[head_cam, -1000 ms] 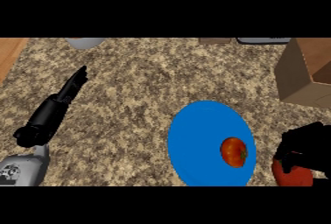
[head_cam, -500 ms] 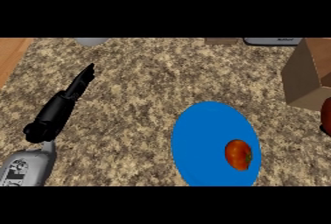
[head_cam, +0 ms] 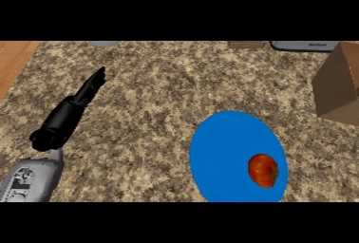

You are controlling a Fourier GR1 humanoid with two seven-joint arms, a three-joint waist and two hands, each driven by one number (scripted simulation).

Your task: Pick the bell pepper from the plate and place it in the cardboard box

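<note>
Near the front right corner of the surface, I see the red tomato lying on the blue plate, toward the plate's right side. At the right edge stands the cardboard box, apart from the plate. My left robot hand hangs over the surface's left part, fingers straight and together, holding nothing.

Open counter runs from the plate by the front edge to the box at the right edge.
</note>
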